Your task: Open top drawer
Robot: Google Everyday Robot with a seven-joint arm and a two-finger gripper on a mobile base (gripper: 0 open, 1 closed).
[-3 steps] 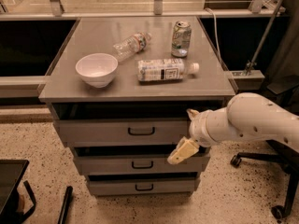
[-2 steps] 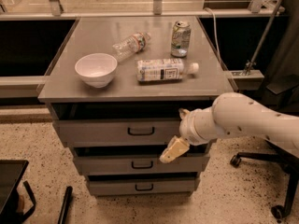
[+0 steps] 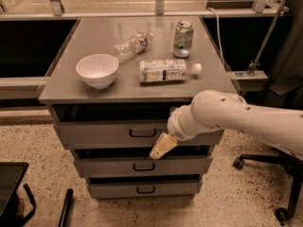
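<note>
**Gripper beside the handle of the top drawer**

On the cabinet top (image 3: 71, 86), left to right: a white bowl (image 3: 97, 69), a clear bottle (image 3: 132, 45) on its side, a labelled bottle (image 3: 165, 70) lying with its white cap to the right, and an upright can (image 3: 183, 38). No print is legible. The top drawer (image 3: 94, 135), directly under the cabinet top, is grey and flat-fronted and appears shut. The gripper (image 3: 161, 147) has shifted left since the earlier frame, to just below and right of the black handle (image 3: 142, 133). It is released, not clenched.

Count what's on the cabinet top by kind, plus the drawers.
Bowl: 1
Bottles, one clear, one white: 2
Can: 1
Drawers, including top drawer: 3
Total: 7
Gripper hangs in front of the top drawer, below-right of its handle.
</note>
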